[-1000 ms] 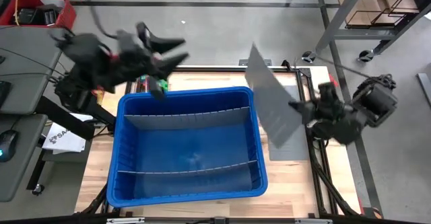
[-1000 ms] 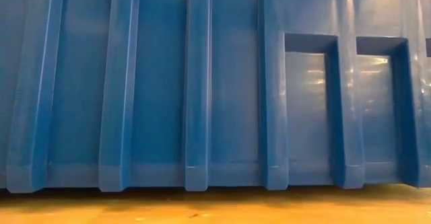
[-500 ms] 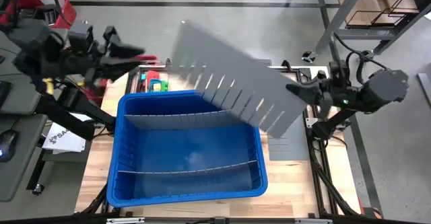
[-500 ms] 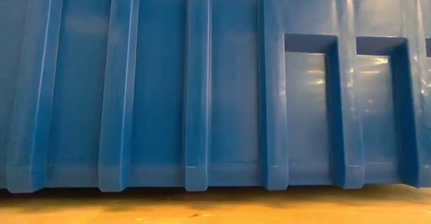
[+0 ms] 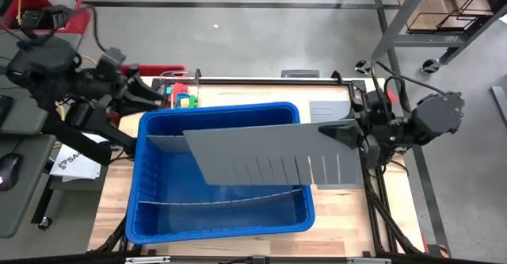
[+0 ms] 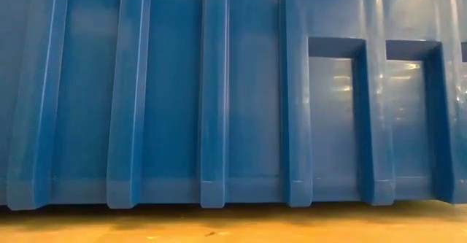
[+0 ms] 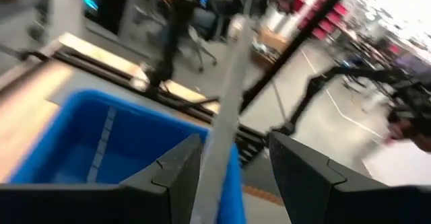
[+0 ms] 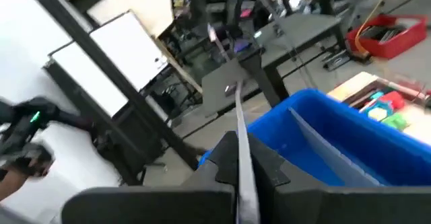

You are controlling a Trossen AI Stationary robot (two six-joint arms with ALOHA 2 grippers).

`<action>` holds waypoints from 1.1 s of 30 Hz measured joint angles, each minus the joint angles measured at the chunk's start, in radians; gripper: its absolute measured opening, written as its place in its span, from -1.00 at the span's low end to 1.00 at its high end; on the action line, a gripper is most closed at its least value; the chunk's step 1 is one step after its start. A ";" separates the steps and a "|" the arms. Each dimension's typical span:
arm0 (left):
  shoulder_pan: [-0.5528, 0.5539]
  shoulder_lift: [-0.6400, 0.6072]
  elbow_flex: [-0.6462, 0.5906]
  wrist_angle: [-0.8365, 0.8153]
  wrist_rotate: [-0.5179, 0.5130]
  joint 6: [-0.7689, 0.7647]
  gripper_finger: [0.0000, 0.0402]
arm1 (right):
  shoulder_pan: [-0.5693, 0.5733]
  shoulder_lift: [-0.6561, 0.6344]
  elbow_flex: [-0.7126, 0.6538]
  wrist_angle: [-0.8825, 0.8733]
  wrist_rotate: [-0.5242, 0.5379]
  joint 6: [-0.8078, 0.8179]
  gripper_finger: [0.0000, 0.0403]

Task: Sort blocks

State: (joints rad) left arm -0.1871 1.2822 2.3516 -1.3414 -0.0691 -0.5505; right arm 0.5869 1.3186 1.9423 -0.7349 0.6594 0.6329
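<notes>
- R pincer (image 5: 342,132) clamped on a grey divider panel (image 5: 261,153), holding it tilted over the blue bin (image 5: 150,220).
- L pincer (image 5: 154,101) spread apart w/ nothing in it, just past the bin's far-left corner.
- blocks (image 5: 184,99) piled on the worktop (image 5: 111,208) behind the bin, near L pincer.

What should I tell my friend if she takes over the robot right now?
Right gripper: shut on a slotted grey divider panel, holding it tilted over the blue bin.
Left gripper: fingers apart, holding nothing, up beside the bin's far left corner.
Blocks: a small coloured heap on the table just behind the bin; none show inside it.
Done: two dividers stand in the bin. Another grey panel lies on the table to its right.
Left: put the held panel into the bin, then sort all the blocks.
</notes>
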 joint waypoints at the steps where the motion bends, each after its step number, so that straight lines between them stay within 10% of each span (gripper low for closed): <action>1: 0.000 0.006 0.000 -0.003 0.017 -0.006 -0.14 | 0.000 0.001 0.000 0.015 0.010 -0.015 -1.00; 33: -0.013 0.146 -0.001 -0.044 0.052 0.186 -0.17 | 0.000 -0.013 0.002 0.267 0.058 -0.211 -1.00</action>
State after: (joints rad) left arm -0.2001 1.4285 2.3508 -1.3857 -0.0174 -0.3644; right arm 0.5865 1.3052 1.9438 -0.4676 0.7177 0.4219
